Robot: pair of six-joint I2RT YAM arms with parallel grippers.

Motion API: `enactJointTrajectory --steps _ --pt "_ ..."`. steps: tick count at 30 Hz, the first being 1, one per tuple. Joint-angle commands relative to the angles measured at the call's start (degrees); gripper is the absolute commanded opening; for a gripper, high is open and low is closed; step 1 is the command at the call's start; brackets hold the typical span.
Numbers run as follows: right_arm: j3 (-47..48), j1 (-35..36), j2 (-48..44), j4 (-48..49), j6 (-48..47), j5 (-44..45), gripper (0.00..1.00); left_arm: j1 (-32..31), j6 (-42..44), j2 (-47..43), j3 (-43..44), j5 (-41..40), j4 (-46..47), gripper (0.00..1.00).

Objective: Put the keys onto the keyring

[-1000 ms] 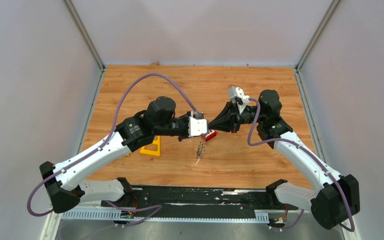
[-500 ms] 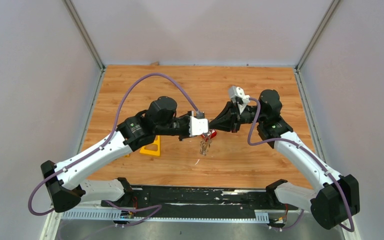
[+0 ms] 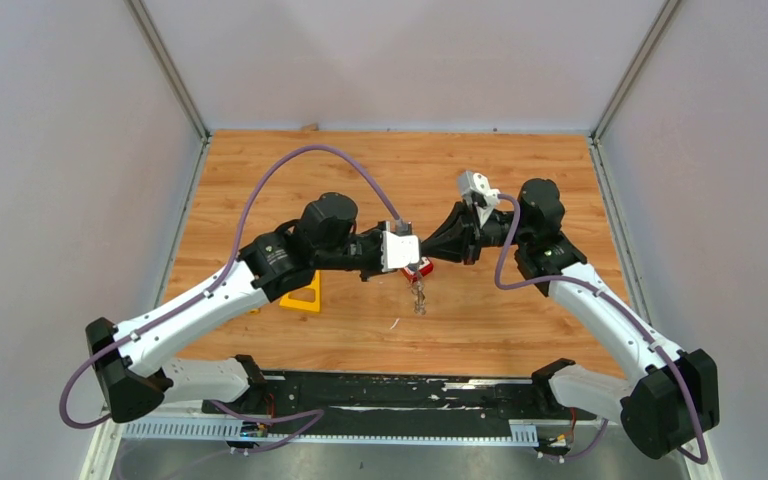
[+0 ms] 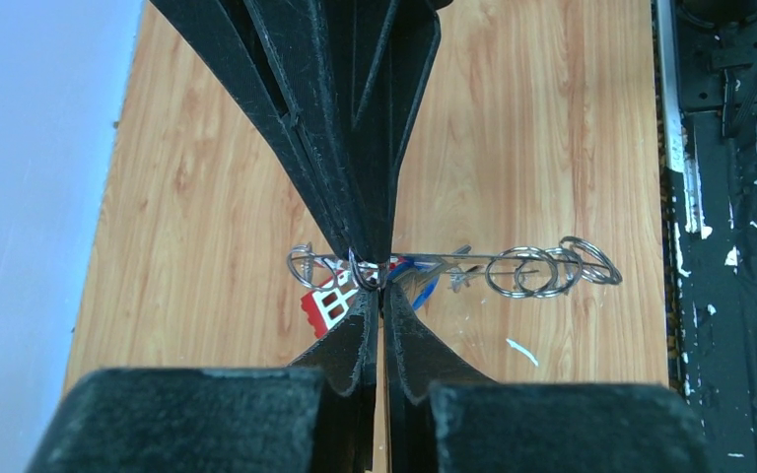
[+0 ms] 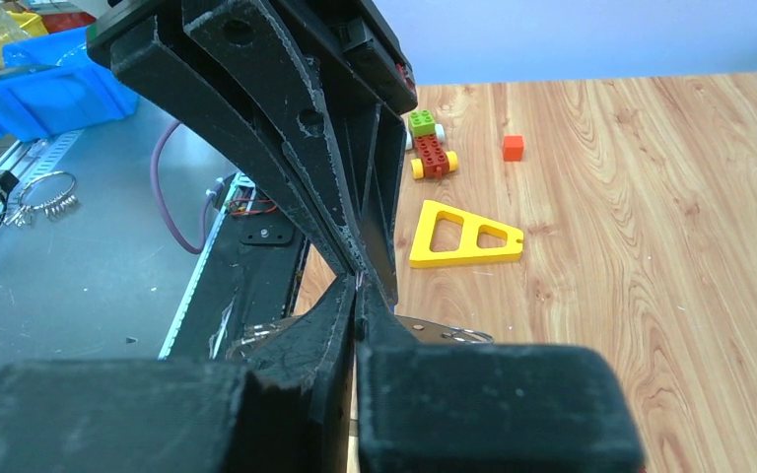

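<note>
Wood table (image 3: pixel 520 180), arms meet mid-air at centre: left gripper (image 4: pixel 381 296) has just snapped shut on the keyring (image 4: pixel 542 273), tip to tip with right gripper (image 5: pixel 357 286), also clamped on it. Chain dangles toward 6 o'clock. Silvery metal (image 4: pixel 422 284) sits at the pinch; can't tell if a key is threaded.

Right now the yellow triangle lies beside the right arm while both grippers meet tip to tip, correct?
No. The yellow triangle lies beside the left arm, as the top view shows. The left gripper and right gripper meet tip to tip.
</note>
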Motion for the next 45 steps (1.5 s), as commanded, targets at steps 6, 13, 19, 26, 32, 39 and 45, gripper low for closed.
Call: enactJointTrajectory --steps 6,13,19,26,32,39,45 --pt "0.2 -0.1 0.0 2.2 0.4 1.7 0.00 -2.3 -1.1 2.7 0.6 -1.4 0.8 0.12" --pt "0.3 -0.2 0.2 0.4 -1.7 2.4 0.00 -2.6 -1.7 2.3 1.2 -3.4 0.8 0.33" --pt "0.5 -0.2 -0.2 -1.8 -3.3 2.9 0.00 -2.6 -0.9 -0.3 1.7 -8.3 0.3 0.46" --pt "0.7 -0.2 -0.2 -2.2 -5.3 2.2 0.00 -1.1 -1.4 -2.2 1.9 -9.1 0.7 0.61" --pt "0.6 -0.3 -0.5 -2.2 -5.6 1.8 0.00 0.5 -4.6 -0.5 3.3 -2.2 1.7 0.56" --pt "0.3 -0.2 -1.2 -2.1 -5.8 1.0 0.00 2.3 -8.8 2.6 4.6 3.4 2.4 0.45" --pt "0.3 -0.2 -1.4 -2.1 -5.7 0.9 0.00 2.8 -9.8 3.7 5.2 5.3 2.2 0.36"
